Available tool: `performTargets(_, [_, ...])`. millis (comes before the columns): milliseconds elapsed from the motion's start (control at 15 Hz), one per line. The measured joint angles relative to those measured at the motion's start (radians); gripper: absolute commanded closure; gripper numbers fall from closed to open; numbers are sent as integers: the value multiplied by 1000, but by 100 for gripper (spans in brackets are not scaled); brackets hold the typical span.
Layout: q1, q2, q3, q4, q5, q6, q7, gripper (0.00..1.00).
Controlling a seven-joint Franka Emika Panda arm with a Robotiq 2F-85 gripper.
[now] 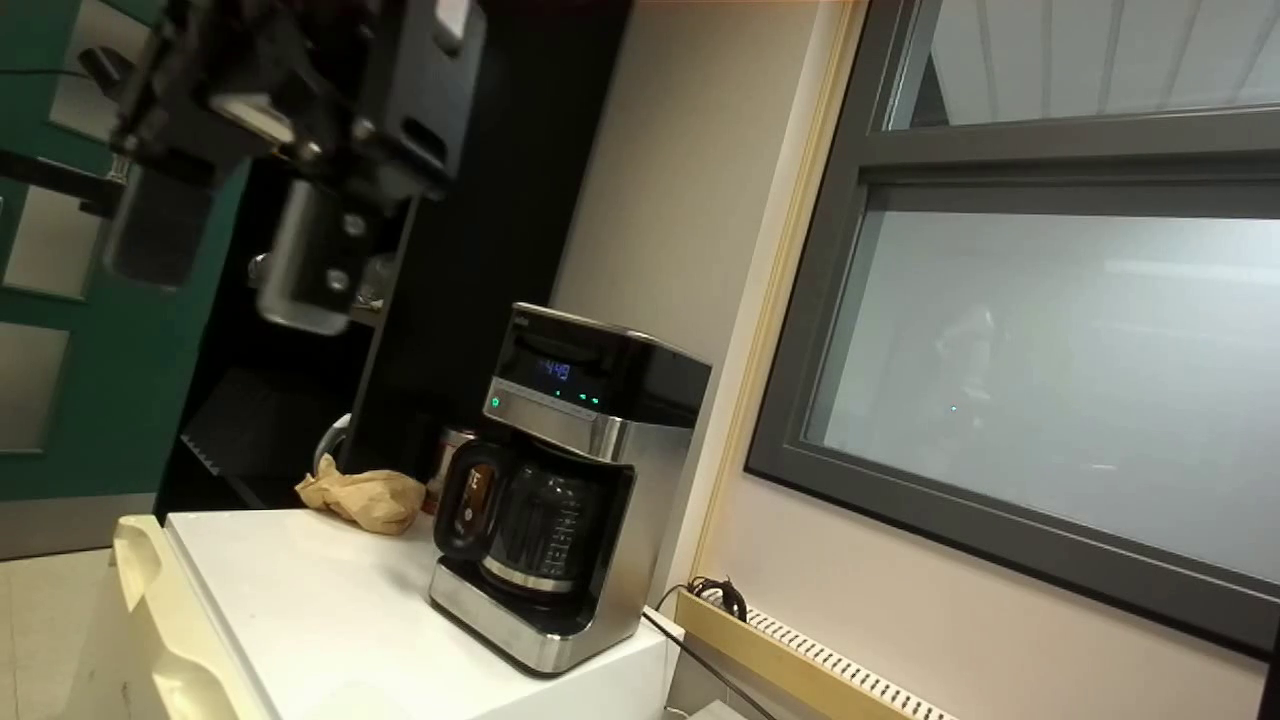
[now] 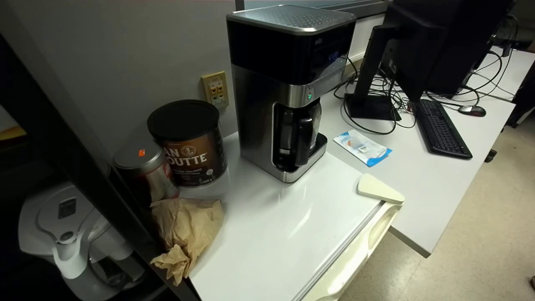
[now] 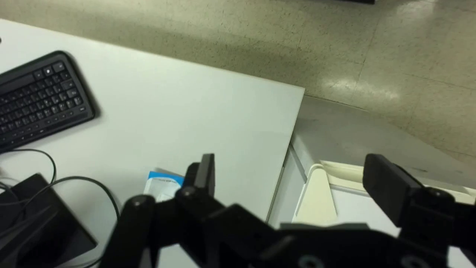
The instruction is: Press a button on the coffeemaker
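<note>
Fingers (image 1: 300, 258) spread wide and gripping nothing, I hang at the upper left of an exterior view. Below centre there, the coffeemaker (image 1: 570, 480) stands on a white surface (image 1: 310, 600), well apart from me.

The pincer (image 3: 288, 165) has its fingers (image 3: 386, 190) wide apart, a cream wedge-shaped piece (image 3: 317, 199) showing between them. On the white tabletop (image 3: 208, 108) lie a black keyboard (image 3: 44, 98), a dark cable (image 3: 76, 178) and a partly hidden blue-and-white packet (image 3: 163, 186); floor (image 3: 260, 41) shows beyond.
</note>
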Motion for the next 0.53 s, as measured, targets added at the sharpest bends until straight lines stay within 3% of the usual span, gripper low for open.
performTargets(533, [7, 220, 64, 107, -11, 343, 6, 86])
